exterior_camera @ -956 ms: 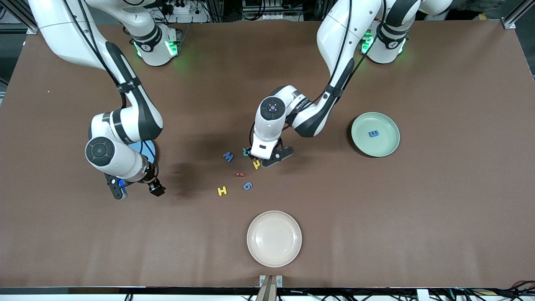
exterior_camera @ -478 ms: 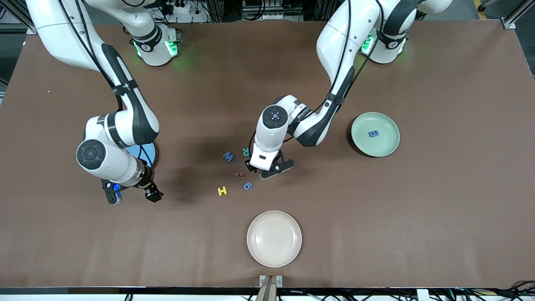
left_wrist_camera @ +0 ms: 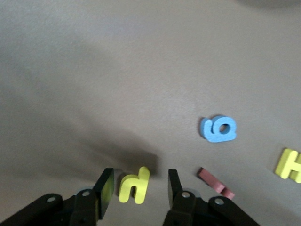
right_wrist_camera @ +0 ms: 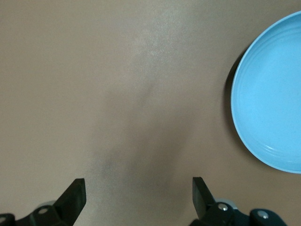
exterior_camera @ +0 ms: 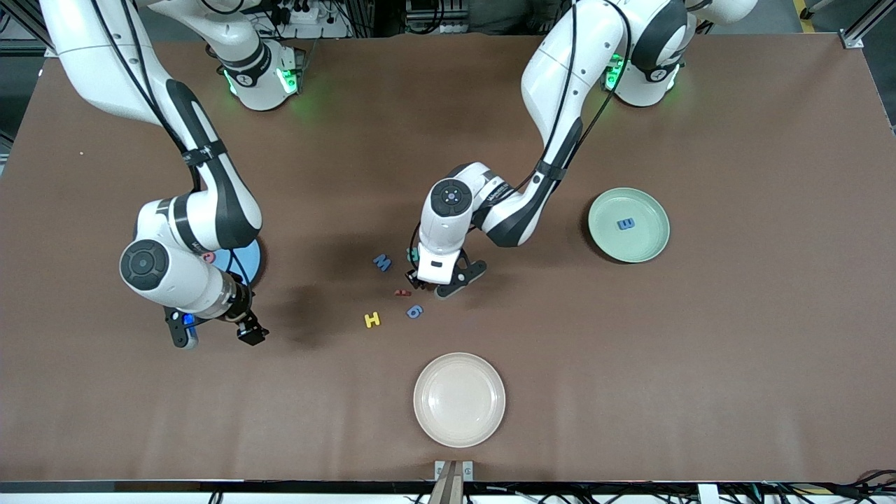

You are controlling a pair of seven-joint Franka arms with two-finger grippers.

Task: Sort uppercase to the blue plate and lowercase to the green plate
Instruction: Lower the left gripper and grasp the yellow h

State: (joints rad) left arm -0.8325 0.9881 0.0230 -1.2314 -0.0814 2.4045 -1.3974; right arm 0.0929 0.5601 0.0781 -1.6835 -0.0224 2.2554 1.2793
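My left gripper [exterior_camera: 428,283] is low over the letter cluster, open, its fingers [left_wrist_camera: 104,192] either side of the yellow lowercase h [left_wrist_camera: 134,186], which lies on the table with a gap to one pad. The arm hides the h in the front view. Around it lie the blue W [exterior_camera: 382,262], the half-hidden teal R [exterior_camera: 411,255], a small red letter [exterior_camera: 402,292], the blue g [exterior_camera: 414,311] and the yellow H [exterior_camera: 372,320]. The green plate [exterior_camera: 640,245] holds a blue lowercase letter [exterior_camera: 626,223]. My right gripper [exterior_camera: 215,330] is open over bare table beside the blue plate [right_wrist_camera: 268,108].
A cream-white plate [exterior_camera: 458,399] sits near the table's front edge, nearer the camera than the letters. The right arm's elbow covers most of the blue plate [exterior_camera: 246,257] in the front view.
My left gripper has shifted over the yellow h, which now sits between its fingers and no longer shows in the front view. The right gripper drifted slightly toward the table's front edge.
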